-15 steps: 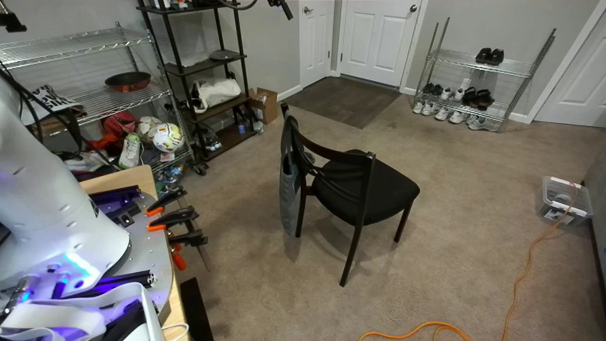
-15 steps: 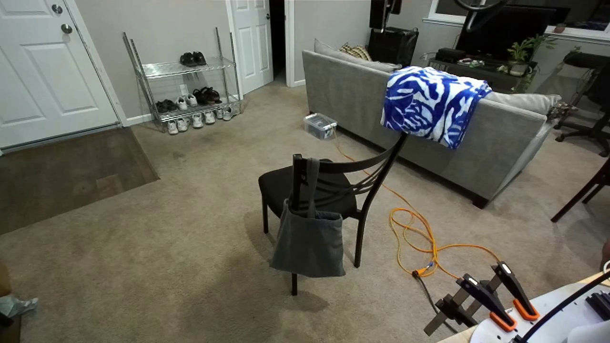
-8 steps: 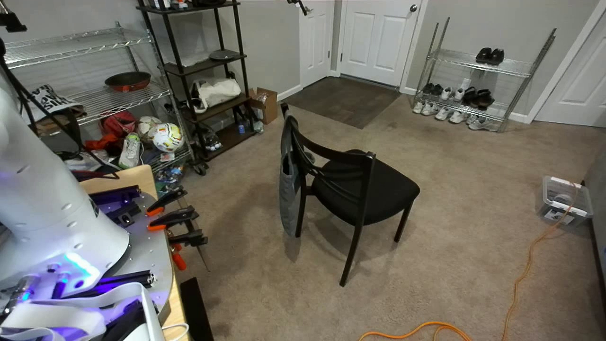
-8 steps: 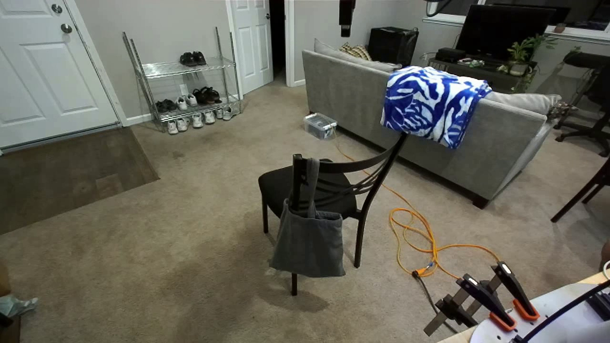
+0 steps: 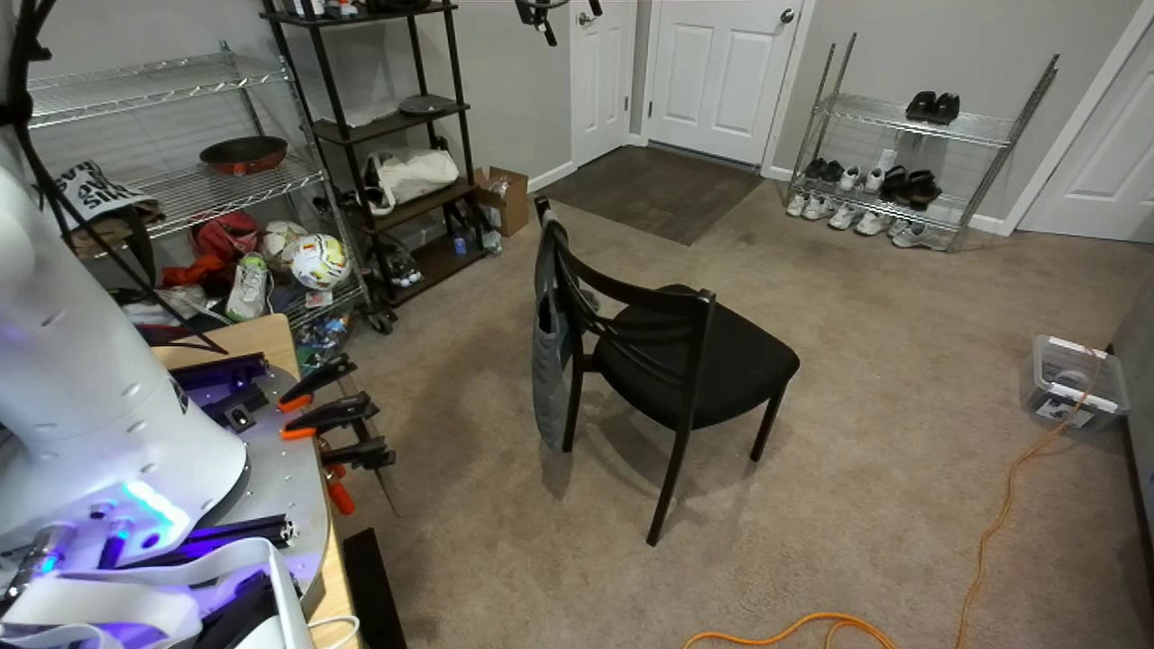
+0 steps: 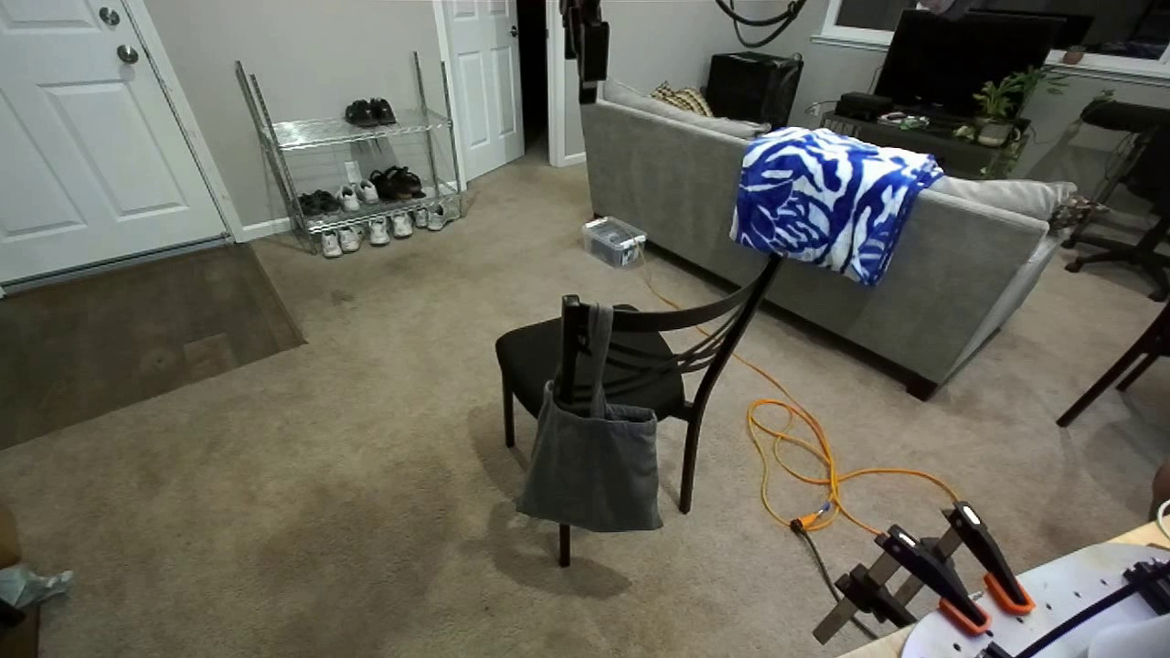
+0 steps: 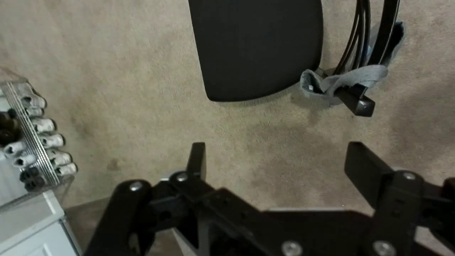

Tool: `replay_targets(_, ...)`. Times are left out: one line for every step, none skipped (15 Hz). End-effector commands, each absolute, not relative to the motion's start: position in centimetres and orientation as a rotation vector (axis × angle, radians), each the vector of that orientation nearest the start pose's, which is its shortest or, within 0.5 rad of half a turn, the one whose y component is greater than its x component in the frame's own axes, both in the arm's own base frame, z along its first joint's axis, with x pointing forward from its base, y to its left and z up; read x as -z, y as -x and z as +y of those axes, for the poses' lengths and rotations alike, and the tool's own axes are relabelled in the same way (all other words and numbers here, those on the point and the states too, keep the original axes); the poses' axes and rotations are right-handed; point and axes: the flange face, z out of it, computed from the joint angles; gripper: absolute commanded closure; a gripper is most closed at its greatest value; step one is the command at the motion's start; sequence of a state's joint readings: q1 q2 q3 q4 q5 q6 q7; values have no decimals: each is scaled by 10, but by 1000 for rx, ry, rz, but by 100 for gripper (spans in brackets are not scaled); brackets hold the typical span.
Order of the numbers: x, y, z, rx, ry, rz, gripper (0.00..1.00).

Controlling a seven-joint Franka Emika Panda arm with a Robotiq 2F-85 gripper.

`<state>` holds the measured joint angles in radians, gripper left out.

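Observation:
My gripper is open, its two black fingers wide apart with only carpet showing between them. Part of it hangs at the top edge of both exterior views. It holds and touches nothing. Nearest in the wrist view is a black chair, its seat and backrest beyond the fingertips. The chair stands upright on the carpet in both exterior views. A grey cloth bag hangs by its strap from one backrest post. Its strap loops round the post in the wrist view.
A wire shoe rack stands by the far wall. A grey sofa bears a blue and white blanket. An orange cord and a clear bin lie on the floor. Clamps jut from the table edge.
The gripper has moved left and lower in an exterior view where the sofa shows. In the view of the arm base, it shifted right, then back left and lower. Chair and bag have not moved.

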<state>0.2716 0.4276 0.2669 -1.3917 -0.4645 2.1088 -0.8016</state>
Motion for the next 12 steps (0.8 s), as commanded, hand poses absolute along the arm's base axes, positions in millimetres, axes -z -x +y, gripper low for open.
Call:
replay_targets(-489,-643,326,516,2297,-2485,0)
replay_targets(-483,-645,328,516,2224,-2517,0)
replay_targets(-473,-648,330,494,2153,-2542,0)
replay_targets(-467,-649,329,471,2080,-2569,0)
replay_targets(-475,-645,333,456,2217,-2517,0)
replay_targets(-468,-647,332,440,2168,-2537,0)
replay_targets(-463,-648,332,431,2148,-2547,0)
replay_targets(-461,-649,331,428,2142,-2550,0)
replay_targets(-462,-649,331,429,2139,-2551,0)
replay_targets(-462,-649,332,432,2137,-2551,0)
replay_targets(-463,-649,332,434,2136,-2552,0)
replay_targets(-463,-649,332,435,2135,-2552,0)
